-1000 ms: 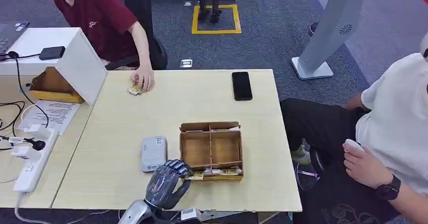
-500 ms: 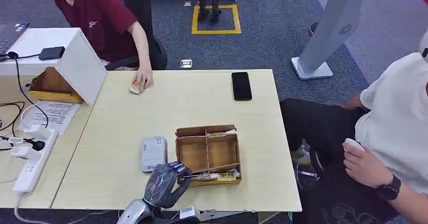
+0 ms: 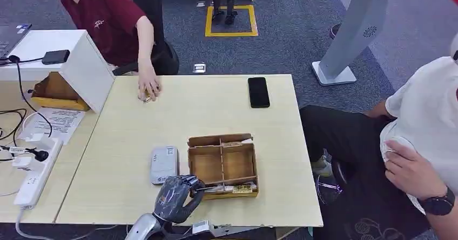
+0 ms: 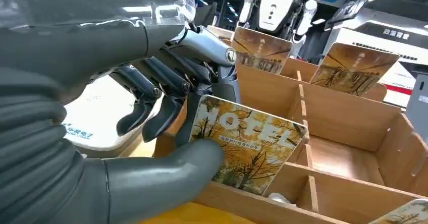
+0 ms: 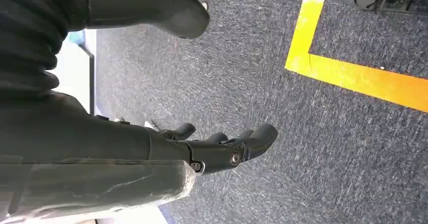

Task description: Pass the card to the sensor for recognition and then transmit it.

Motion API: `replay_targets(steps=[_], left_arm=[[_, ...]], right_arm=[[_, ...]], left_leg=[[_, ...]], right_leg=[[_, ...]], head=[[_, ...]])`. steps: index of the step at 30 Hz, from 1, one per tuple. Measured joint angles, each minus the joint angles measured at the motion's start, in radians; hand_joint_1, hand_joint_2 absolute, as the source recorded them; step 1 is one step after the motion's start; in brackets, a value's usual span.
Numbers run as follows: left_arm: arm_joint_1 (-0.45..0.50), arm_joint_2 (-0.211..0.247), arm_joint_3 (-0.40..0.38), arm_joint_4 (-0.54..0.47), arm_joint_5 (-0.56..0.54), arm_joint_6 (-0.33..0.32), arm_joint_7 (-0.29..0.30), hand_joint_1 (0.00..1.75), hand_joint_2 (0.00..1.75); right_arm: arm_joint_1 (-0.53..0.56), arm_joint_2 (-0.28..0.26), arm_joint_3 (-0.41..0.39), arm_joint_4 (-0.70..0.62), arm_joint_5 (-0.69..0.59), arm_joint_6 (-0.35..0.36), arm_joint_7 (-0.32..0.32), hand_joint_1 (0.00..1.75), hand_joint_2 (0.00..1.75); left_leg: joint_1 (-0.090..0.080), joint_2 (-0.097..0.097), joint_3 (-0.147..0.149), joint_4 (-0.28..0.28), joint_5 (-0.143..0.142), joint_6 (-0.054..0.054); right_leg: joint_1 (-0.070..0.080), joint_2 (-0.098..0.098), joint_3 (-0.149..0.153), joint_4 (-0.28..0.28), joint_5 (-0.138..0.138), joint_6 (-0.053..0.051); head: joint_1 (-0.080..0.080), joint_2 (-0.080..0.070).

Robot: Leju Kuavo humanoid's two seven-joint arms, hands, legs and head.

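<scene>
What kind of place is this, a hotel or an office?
Probably a lab or office mock-up of a hotel desk: a wooden box of HOTEL cards, a grey card reader, bare carpet marked with yellow tape, and another robot standing behind.

Head view: from high on body, facing forward and down over whole table (image 3: 129,142), far floor beyond. Left wrist view: very close behind left hand (image 4: 151,98), facing into wooden box (image 4: 353,128); shares box (image 3: 223,164) and left hand (image 3: 175,197) at near table edge with head view. Right wrist view: close behind right hand (image 5: 222,148), facing down at carpet (image 5: 313,148).
</scene>
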Motion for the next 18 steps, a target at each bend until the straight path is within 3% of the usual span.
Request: replay_targets(steps=[6, 10, 18], left_arm=[[0.002, 0.005, 0.015, -0.032, 0.018, -0.007, -0.009, 1.55, 1.75], [-0.003, 0.023, 0.034, -0.100, 0.030, -0.024, -0.010, 1.73, 1.75], [-0.069, 0.106, 0.106, -0.303, 0.097, -0.109, -0.018, 1.75, 1.75]], right_arm=[[0.001, 0.000, 0.000, 0.000, 0.007, 0.001, -0.003, 0.00, 1.75], [0.001, 0.000, -0.003, 0.000, 0.015, 0.003, -0.006, 0.00, 1.75], [0.004, 0.000, -0.020, 0.000, 0.019, 0.003, -0.018, 0.00, 1.75]], left_leg=[[0.000, 0.000, 0.000, 0.000, 0.000, 0.000], [0.000, 0.000, 0.000, 0.000, 0.000, 0.000], [0.000, 0.000, 0.000, 0.000, 0.002, 0.000]], right_leg=[[0.000, 0.000, 0.000, 0.000, 0.000, 0.000], [0.000, 0.000, 0.000, 0.000, 0.000, 0.000], [0.000, 0.000, 0.000, 0.000, 0.001, -0.001]], head=[[0.000, 0.000], [0.000, 0.000], [0.000, 0.000]])
